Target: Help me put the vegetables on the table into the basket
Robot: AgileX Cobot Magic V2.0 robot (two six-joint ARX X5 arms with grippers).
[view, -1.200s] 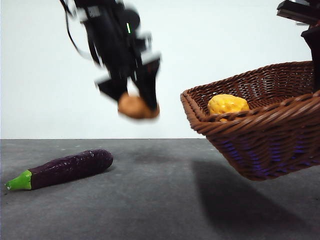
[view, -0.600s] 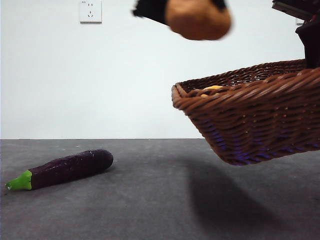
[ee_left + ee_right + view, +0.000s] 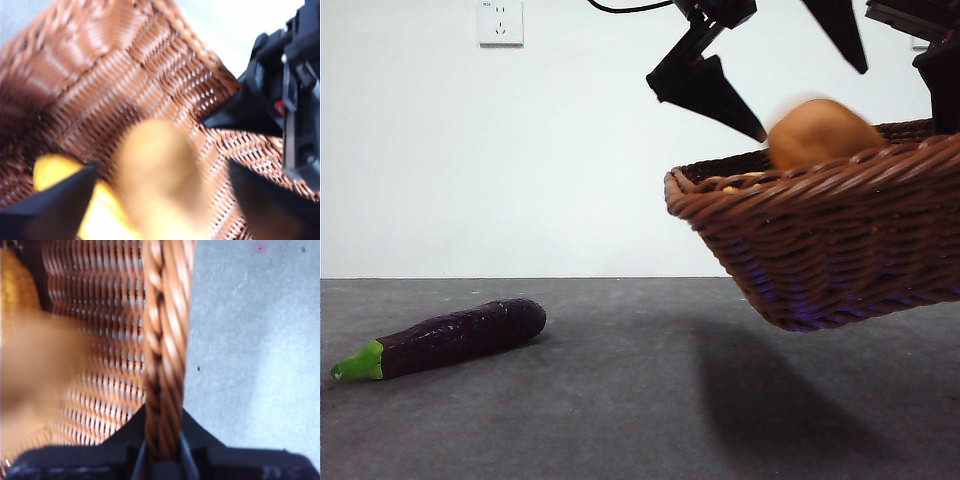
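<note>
- Two grippers were at work, both up at the basket (image 3: 840, 250), which hung tilted in the air, clear of the table (image 3: 620, 420).
- Left gripper (image 3: 790, 75): in the front view it sat at about 12 o'clock above the basket's mouth, its two black jaws spread wide with nothing between them.
- Potato (image 3: 820, 133): blurred and free of both jaws, it showed just over the near rim, below the left gripper. In the left wrist view it lay between the spread jaws but apart from them, over the basket's woven floor.
- Yellow piece (image 3: 55, 172): it lay inside the basket, just beside the potato at about its 9 o'clock in the left wrist view; in the front view only a sliver showed behind the rim.
- Right gripper (image 3: 161, 452): its jaws were closed tight on the braided rim (image 3: 165, 340), carrying the basket by its edge. In the front view this arm stood dark at the 2 o'clock corner.
- Eggplant (image 3: 450, 338): it lay flat on the table at about 8 o'clock in the front view, well apart from the basket, green stem end toward the left edge.
- Basket's shadow fell on the table under it.
</note>
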